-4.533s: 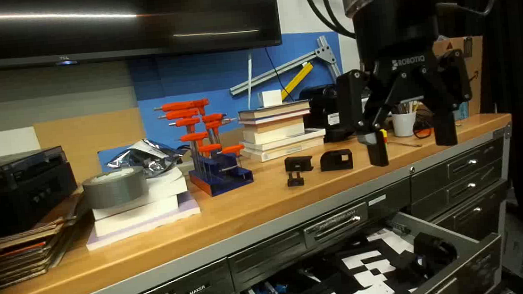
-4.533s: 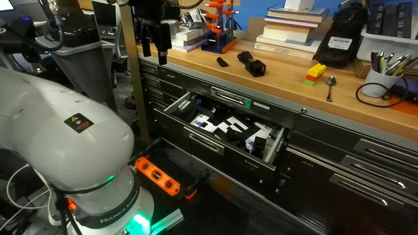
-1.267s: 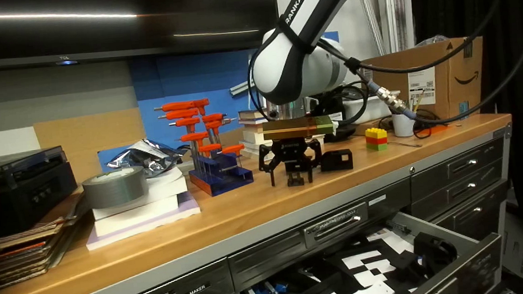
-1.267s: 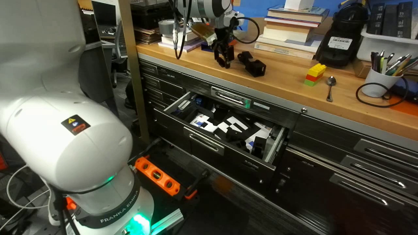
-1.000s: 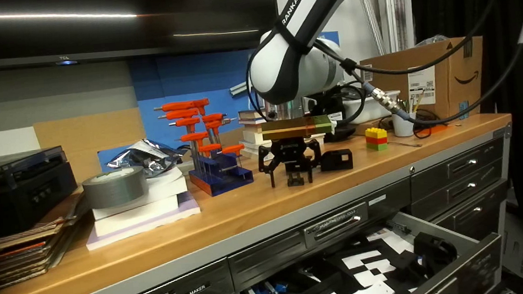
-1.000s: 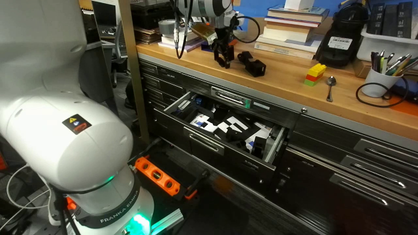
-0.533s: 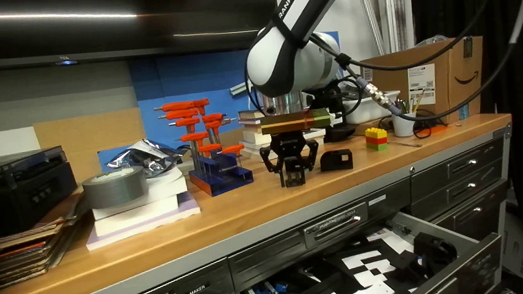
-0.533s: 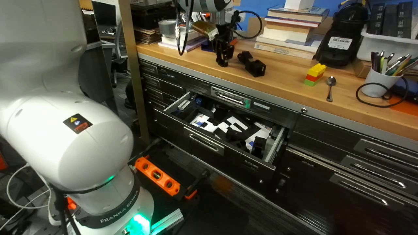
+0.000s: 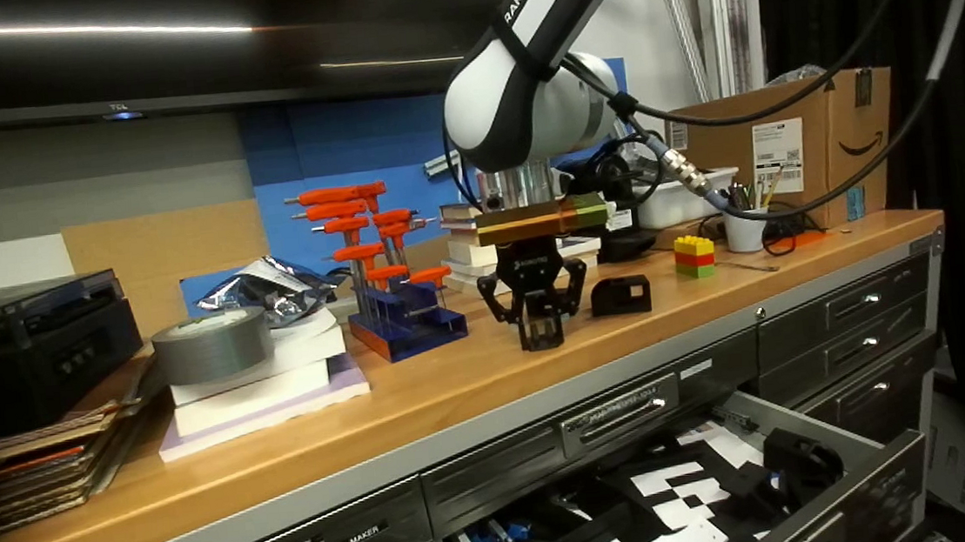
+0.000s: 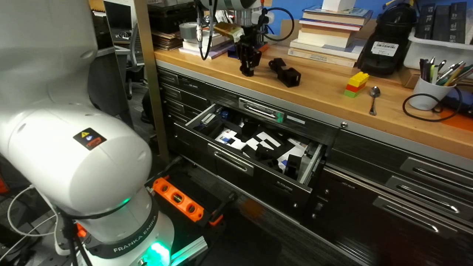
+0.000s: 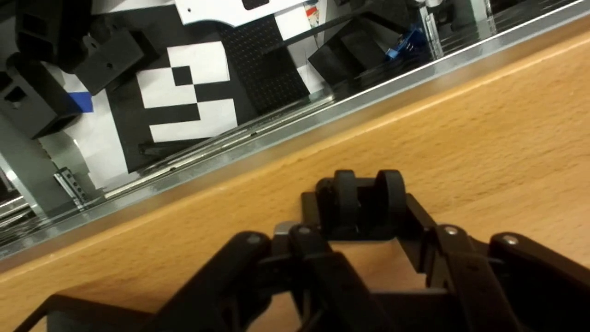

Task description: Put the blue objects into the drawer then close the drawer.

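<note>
Worktop point(image 9: 448, 379): claw point(image 9: 542, 334) half-hides seemingly black piece point(image 11: 350, 207).

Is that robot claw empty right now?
No: the wrist view shows the gripper closed on a small dark piece.

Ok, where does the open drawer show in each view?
In an exterior view: drawer at bottom right, cut off by the picture's lower edge.
In an exterior view: drawer about mid-picture.
Wrist view: drawer across the top, mostly left, partly out of frame.
Shared landmark: worktop; its front edge runs above the drawer in both exterior views, below it in the wrist view.
</note>
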You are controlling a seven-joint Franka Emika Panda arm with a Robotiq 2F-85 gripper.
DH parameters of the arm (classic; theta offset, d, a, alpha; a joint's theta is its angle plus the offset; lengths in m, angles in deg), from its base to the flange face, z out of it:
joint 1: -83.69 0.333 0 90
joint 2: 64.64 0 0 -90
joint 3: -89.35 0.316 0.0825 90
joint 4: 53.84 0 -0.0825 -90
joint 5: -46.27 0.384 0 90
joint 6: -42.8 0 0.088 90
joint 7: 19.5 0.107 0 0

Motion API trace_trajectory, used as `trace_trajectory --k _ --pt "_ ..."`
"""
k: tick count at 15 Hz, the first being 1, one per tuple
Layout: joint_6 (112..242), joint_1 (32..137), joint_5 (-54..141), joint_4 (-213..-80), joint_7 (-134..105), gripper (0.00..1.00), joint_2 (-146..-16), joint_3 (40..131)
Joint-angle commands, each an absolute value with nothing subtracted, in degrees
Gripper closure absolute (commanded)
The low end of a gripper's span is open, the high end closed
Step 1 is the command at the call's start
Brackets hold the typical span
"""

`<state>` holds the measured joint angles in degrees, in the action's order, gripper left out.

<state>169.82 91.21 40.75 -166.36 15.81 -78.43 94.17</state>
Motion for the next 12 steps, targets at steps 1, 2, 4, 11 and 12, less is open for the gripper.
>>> trace_trajectory --k 1,2,4,11,12 --pt "170.2 92.3 43.3 -172.7 13.8 0.81 -73.6 94.5" --pt "172.0 92.6 43.2 -175.4 12.9 0.81 -71.4 94.9" --pt "173.1 93.1 43.9 -180.3 12.8 0.81 -67.1 95.5" --pt "182.9 93.9 45.6 -199.5 15.3 0.81 -56.2 99.1" --pt "185.1 93.7 45.4 -202.0 15.6 0.81 -55.6 99.5"
